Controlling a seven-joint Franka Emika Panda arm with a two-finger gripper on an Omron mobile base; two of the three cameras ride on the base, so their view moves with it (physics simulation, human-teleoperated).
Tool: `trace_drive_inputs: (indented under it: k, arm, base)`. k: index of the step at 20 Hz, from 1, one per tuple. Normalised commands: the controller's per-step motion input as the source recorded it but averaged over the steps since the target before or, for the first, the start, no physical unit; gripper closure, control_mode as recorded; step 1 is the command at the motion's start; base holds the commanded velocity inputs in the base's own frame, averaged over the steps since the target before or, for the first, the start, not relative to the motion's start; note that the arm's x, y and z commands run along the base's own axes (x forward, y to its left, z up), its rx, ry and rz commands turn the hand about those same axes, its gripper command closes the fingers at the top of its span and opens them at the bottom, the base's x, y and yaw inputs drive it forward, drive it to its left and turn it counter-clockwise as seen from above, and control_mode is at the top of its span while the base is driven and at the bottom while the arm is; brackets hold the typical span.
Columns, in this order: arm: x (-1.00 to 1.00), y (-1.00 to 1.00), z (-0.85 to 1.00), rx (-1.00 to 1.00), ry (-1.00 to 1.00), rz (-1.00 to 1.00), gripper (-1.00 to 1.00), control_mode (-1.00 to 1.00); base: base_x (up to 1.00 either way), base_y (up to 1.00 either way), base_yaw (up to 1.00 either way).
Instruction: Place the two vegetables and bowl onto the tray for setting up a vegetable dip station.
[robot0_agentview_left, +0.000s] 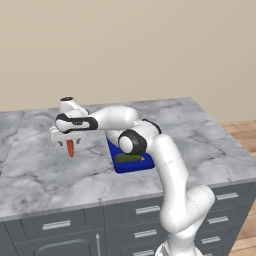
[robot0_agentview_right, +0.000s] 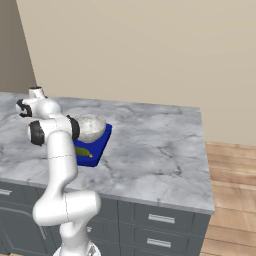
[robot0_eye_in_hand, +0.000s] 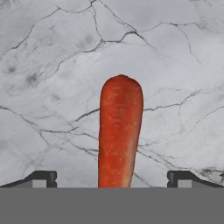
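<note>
The short orange-red carrot (robot0_agentview_left: 70, 148) lies below my open gripper (robot0_agentview_left: 70, 142) on the marble counter (robot0_agentview_left: 35, 170), left of the tray. In the hand view the carrot (robot0_eye_in_hand: 120, 131) runs up between the two dark fingertips (robot0_eye_in_hand: 43, 178) over bare marble. The blue tray (robot0_agentview_left: 131, 168) lies right of the gripper, partly behind my arm, with the dark green cucumber (robot0_agentview_left: 128, 158) on its near end. From the right, the speckled white-grey bowl (robot0_agentview_right: 90, 127) sits on the far part of the tray (robot0_agentview_right: 99, 144), and the cucumber (robot0_agentview_right: 82, 151) lies in front of it.
The counter's front edge (robot0_agentview_left: 75, 207) runs above grey drawers. A beige wall stands behind the counter. Wooden floor (robot0_agentview_right: 230, 170) shows to the right, past the counter's end.
</note>
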Motion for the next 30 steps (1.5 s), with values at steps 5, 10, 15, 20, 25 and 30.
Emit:
trace_drive_inputs:
  k: [5, 10, 15, 20, 25, 30]
  arm:
    - [0.02, 0.01, -0.19, 0.00, 0.00, 0.07, -1.00, -1.00]
    - [0.02, 0.00, -0.18, 0.00, 0.00, 0.06, -1.00, -1.00]
    - [0.00, 0.01, -0.17, 0.00, 0.00, 0.05, -1.00, -1.00]
    - [0.00, 0.02, -0.07, 0.00, 0.00, 0.02, 1.00, -1.00]
    - [0.00, -0.04, 0.01, 0.00, 0.02, 0.00, 1.00, -1.00]
    - [-0.13, -0.07, 0.21, 0.00, 0.02, -0.01, 1.00, -1.00]
  base:
    - [0.00, 0.00, 0.00]
    - [0.00, 0.00, 0.00]
    - [0.00, 0.00, 0.00]
    - [0.00, 0.00, 0.00]
    - [0.00, 0.00, 0.00]
    - [0.00, 0.00, 0.00]
